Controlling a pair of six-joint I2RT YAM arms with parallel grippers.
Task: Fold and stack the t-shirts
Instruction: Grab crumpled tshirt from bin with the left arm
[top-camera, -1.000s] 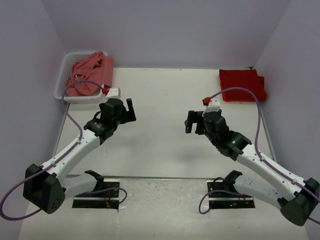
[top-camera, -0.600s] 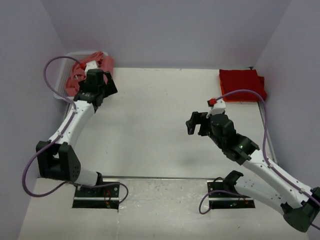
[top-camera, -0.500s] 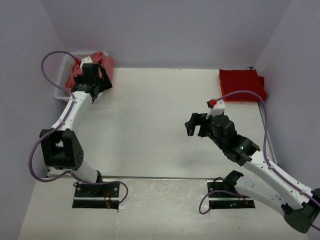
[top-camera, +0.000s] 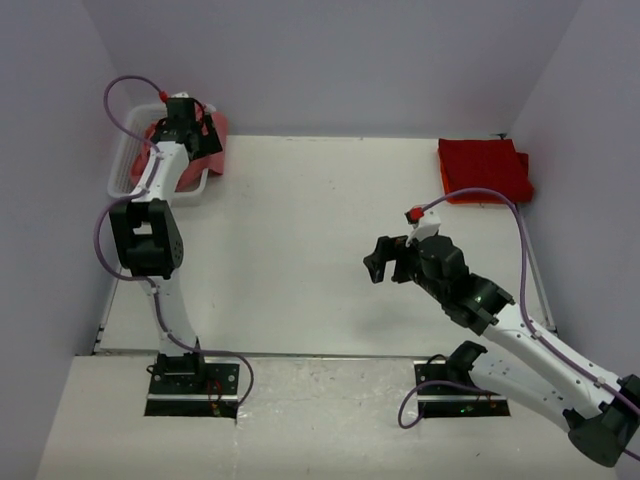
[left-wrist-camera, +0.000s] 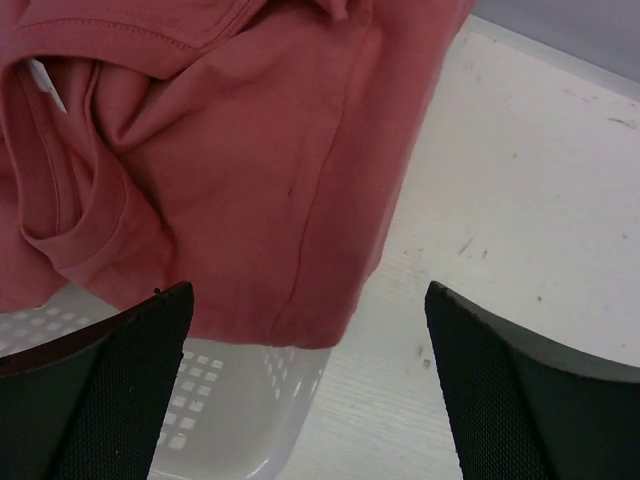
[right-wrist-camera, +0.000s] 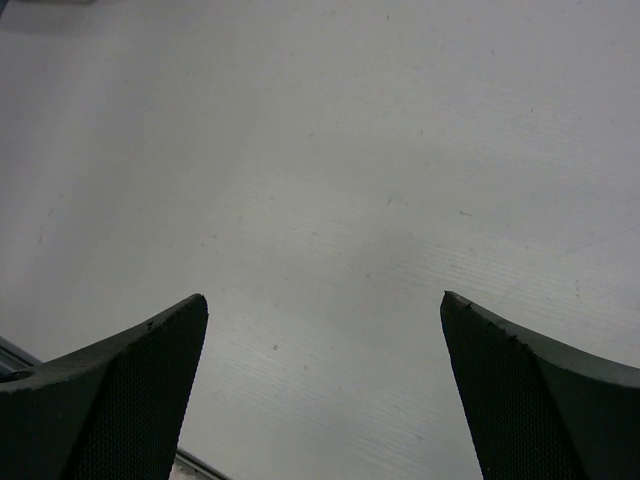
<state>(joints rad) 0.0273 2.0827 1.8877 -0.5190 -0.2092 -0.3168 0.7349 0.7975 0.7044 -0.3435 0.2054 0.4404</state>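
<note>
Since a second ago the left arm has swung away from the middle of the tabletop (top-camera: 300, 230) to its far left corner, where the left pincer (top-camera: 190, 128) now hangs over the white mesh basket (top-camera: 124, 178). The right arm has shifted only a little toward the near edge. The left pincer is released, its jaws spread wide and holding nothing. In the left wrist view its two black fingers (left-wrist-camera: 110, 390) frame the salmon-red t-shirt (left-wrist-camera: 230, 150) from above without touching it. That shirt lies crumpled in the basket, with one part draped over the basket's rim on the side facing the middle of the tabletop, and a small white label (left-wrist-camera: 45, 85) shows near its neckline. The right pincer (top-camera: 385, 258) is likewise released and empty. It sits above bare tabletop to the right of the middle, and its wrist view shows only the pale surface between its spread fingers. The deep red t-shirts (top-camera: 483, 168) lie folded flat in a pile at the far right corner of the tabletop, well apart from both pincers. A purple cable (top-camera: 480, 195) loops over each arm.
</note>
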